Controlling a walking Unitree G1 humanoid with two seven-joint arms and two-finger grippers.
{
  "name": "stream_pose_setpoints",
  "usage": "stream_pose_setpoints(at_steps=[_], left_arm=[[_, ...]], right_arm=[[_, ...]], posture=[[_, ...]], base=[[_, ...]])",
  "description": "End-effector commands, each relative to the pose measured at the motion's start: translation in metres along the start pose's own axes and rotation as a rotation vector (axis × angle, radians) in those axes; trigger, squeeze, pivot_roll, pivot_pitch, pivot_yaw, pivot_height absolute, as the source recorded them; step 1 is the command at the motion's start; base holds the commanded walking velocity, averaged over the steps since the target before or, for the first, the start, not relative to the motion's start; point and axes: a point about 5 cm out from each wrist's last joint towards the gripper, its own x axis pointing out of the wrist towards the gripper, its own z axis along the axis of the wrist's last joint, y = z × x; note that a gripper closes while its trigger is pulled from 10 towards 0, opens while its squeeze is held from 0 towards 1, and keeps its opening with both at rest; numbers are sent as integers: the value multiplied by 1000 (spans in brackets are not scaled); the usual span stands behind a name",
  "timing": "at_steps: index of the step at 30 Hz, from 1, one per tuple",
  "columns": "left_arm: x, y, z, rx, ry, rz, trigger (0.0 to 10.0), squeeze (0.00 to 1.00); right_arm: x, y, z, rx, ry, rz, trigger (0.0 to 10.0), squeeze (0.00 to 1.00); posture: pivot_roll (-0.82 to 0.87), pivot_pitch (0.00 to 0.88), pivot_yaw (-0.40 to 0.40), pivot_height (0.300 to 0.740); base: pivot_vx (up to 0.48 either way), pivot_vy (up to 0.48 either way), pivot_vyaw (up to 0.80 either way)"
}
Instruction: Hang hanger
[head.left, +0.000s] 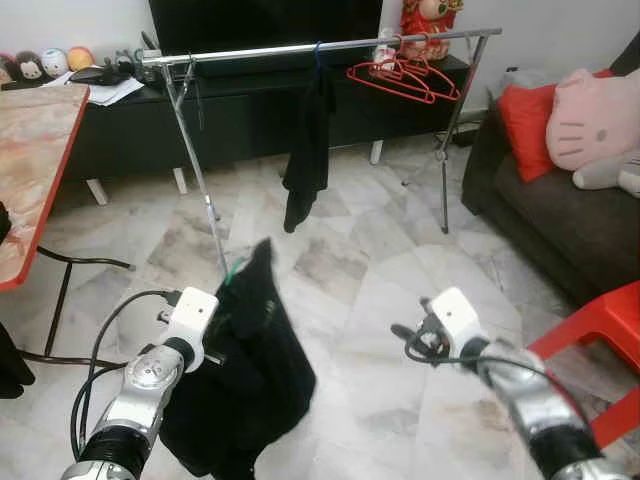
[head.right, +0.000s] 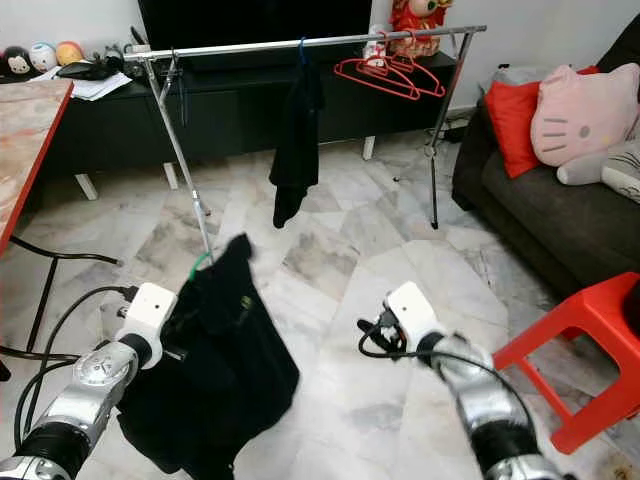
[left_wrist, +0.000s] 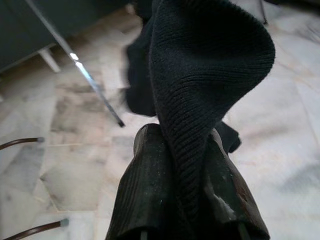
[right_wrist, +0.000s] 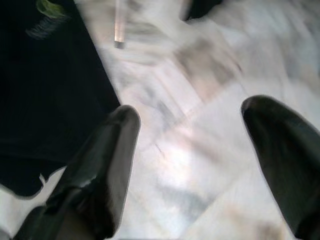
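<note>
My left tool (left_wrist: 180, 200) clenches a black garment (head.left: 245, 380) on a green hanger (head.left: 232, 270); right tool (right_wrist: 200, 165) spread, empty. Ahead, clothes rack (head.left: 320, 47), marble floor (head.left: 350, 290) between; sofa (head.left: 570, 220) right.

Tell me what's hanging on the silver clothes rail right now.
The silver clothes rail holds a black garment on a blue hanger and empty red hangers. The garment covers its hanger's shoulders.

Black ribbed-knit garment (head.left: 245, 370) with a green hanger hook (head.left: 233, 270) at its top, over grey-veined white marble floor (head.left: 370, 290). Behind it a chrome rail (head.left: 320, 46) carries red hangers (head.left: 400, 75) and another black garment (head.left: 308, 150). Right of the rail: dark sofa (head.left: 570, 215), red cushion (head.left: 525, 125), pink cat-face pillow (head.left: 590, 115).
</note>
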Motion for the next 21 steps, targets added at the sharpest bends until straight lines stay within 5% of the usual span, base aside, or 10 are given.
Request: stream_pose_setpoints(at_steps=[1,10,13,21], left_arm=[[-1,4,6,-12,-60,49,10000,0],[-11,2,-6,-68,-28,87,10000,0],[-25,5,-12,-157,-48,139,10000,0],[-40,12,-30,-361,-19,272,10000,0]], right_arm=[[-5,-1,-28,113,79,-129,10000,0],[-24,25,-92,329,279,-256,10000,0],[-39,30,-118,380,370,-343,10000,0],[-51,48,-139,389,447,-376,10000,0]], posture=[[-100,0,3,740],[-106,0,9,740],[-97,0,-9,740],[-105,0,-29,740]], base=[[0,0,0],[0,0,0],[0,0,0],[0,0,0]])
